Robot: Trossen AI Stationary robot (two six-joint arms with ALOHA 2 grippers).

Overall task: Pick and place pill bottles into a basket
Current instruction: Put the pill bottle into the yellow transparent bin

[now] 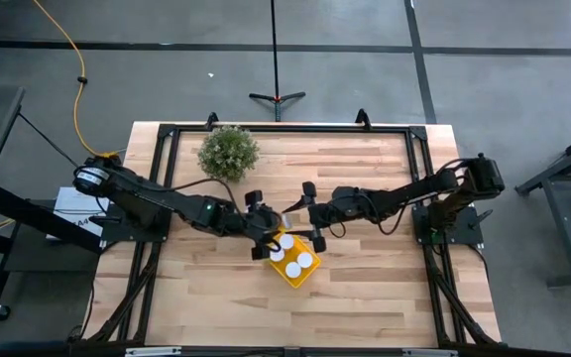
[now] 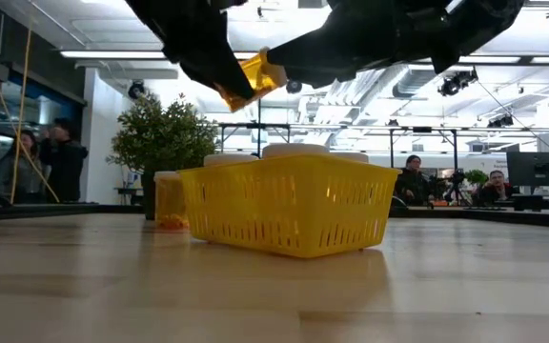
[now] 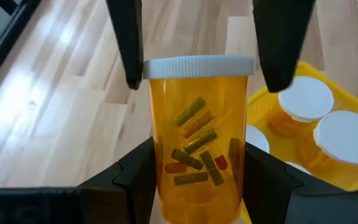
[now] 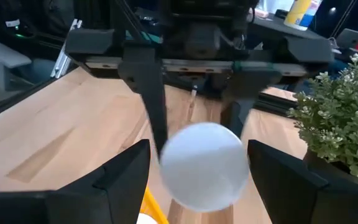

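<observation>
Left gripper (image 3: 194,87) fingers pinch a pill bottle (image 3: 196,149) just above the yellow basket (image 1: 296,271); right gripper (image 1: 310,213), fingers spread, flanks its cap. Light, rigid, slick plastic: hold mid-body, below the cap.

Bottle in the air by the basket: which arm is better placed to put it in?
Left. The left gripper is shut on the bottle, holding it just above the basket, so it probably only needs to lower and release. The right gripper merely faces the cap.
</observation>
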